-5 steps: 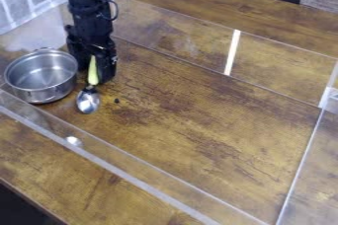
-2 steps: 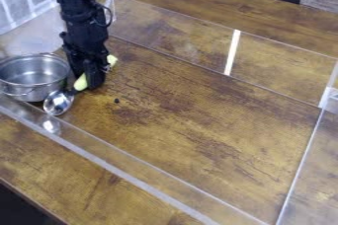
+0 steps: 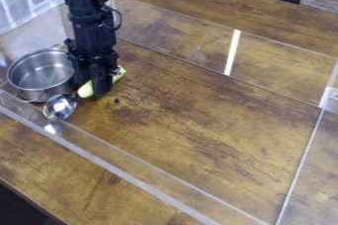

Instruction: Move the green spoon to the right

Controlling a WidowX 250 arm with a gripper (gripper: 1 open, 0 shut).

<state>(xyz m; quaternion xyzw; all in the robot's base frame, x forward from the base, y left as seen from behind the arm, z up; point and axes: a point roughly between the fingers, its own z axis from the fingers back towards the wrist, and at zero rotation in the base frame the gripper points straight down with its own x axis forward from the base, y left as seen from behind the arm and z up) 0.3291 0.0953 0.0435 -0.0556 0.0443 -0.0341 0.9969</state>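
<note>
The pincer [image 3: 93,79] points straight down at the left side of the tabletop [image 3: 199,120], its dark fingers drawn in narrow around the yellow-green handle of the green spoon [image 3: 73,96]. The handle shows as a bright patch between and just beside the fingertips, so the grip reads as made, with the jaws closed onto the chunky plastic rather than standing wide. From there the spoon slants down and toward the near-left, its round silver bowl end lying low against the wood (whether it touches the surface or hangs just clear of it, I cannot tell).

Just to the left of the arm stands the steel pot [image 3: 40,71], upright, its rim close to the spoon's bowl end but apparently apart from it. A clear plastic barrier [image 3: 158,185] runs along the near edge of the working area, and the rest of the wooden surface to the right lies open.

The step in hand looks like the start of the carry: the spoon is gripped at its handle, yet it sits far to the left, so the move itself is hardly begun. What comes next calls for enough lift to bring the dangling bowl end free of the wood, then a steady sweep rightward away from the pot, and a gentle lowering before the fingers part. Since the grip is at one end, the spoon may swing or slip.
</note>
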